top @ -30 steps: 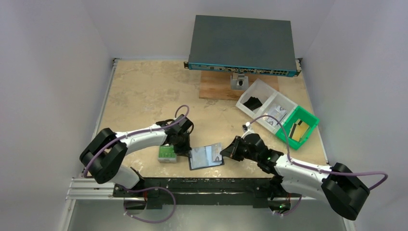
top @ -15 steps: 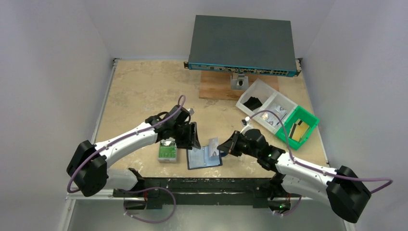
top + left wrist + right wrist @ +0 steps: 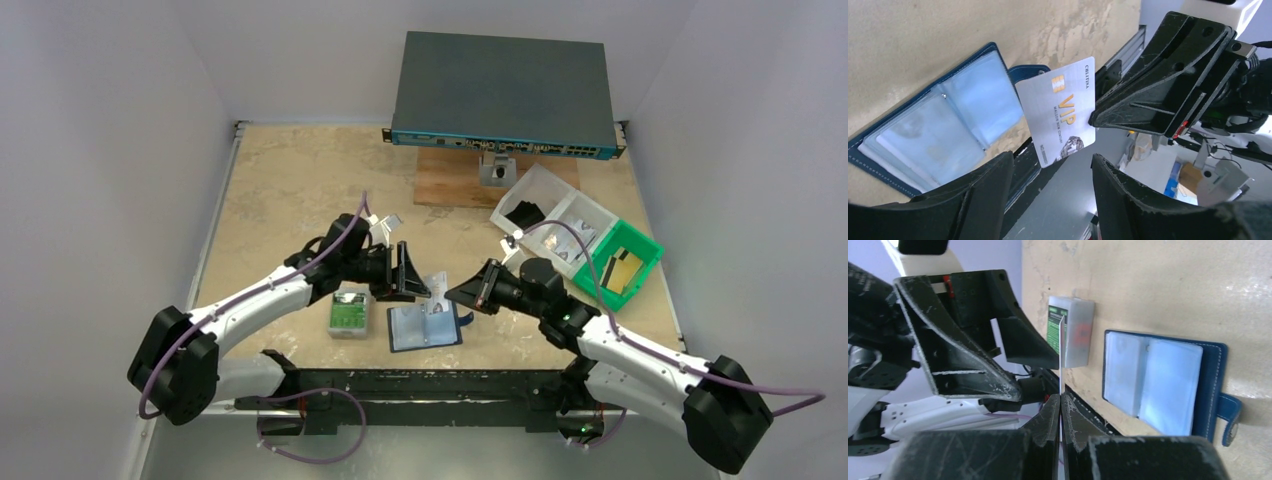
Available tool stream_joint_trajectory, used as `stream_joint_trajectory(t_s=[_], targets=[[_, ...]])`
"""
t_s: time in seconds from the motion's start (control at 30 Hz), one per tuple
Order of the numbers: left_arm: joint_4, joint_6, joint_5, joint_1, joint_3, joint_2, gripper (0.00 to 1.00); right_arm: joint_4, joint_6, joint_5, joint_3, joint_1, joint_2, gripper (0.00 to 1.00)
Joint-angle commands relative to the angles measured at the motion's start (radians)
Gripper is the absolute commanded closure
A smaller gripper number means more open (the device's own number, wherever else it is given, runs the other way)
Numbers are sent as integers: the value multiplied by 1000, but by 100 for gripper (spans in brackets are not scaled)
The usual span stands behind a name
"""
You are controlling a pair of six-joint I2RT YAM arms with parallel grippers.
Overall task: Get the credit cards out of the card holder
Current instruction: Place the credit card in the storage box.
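1. Since a second ago, the left fingers (image 3: 983,195) have let go and spread about halfway, and both arms have risen from the worktop. A card has come up with the right arm.
2. The right fingers (image 3: 1075,427) are pinched tight on one edge of a thin silver-white plastic credit card with gold VIP lettering (image 3: 1063,117), holding it in the air.
3. The left fingers hold nothing. In the top view they face the credit card from its nine o'clock side, close but apart.
4. A dark navy-blue folding card holder with clear light-blue sleeves (image 3: 420,332) lies open and flat at six o'clock on the beige stone-patterned worktop (image 3: 290,190). It sits just under the raised card, with its snap tab at its three o'clock edge.
5. A grey box-shaped case with a green label (image 3: 348,314) sits just beside the card holder at nine o'clock.
6. At three o'clock on the worktop, a green plastic bin (image 3: 648,250) holds tan-gold cards (image 3: 625,268).
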Motion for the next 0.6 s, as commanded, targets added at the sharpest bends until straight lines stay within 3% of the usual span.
stream_joint_trajectory(t_s=[0.0, 0.2, 0.33, 0.43, 0.5, 0.53, 0.57], targets=[[178, -60, 112, 22, -34, -20, 41, 91, 53, -80, 27, -19, -27, 100], [247, -90, 133, 23, -46, -14, 41, 116, 76, -114, 16, -29, -35, 100], [347, -143, 162, 24, -63, 5, 49, 122, 78, -124, 11, -30, -31, 100], [395, -176, 178, 24, -72, 22, 66, 129, 82, -126, 5, -30, -37, 100], [428, -193, 188, 22, -79, 33, 84, 130, 82, -127, 7, -30, -41, 100], [442, -202, 193, 23, -83, 35, 97, 133, 80, -129, 7, -30, -41, 97], [454, -211, 195, 24, -85, 37, 100, 134, 80, -129, 7, -30, -41, 90]])
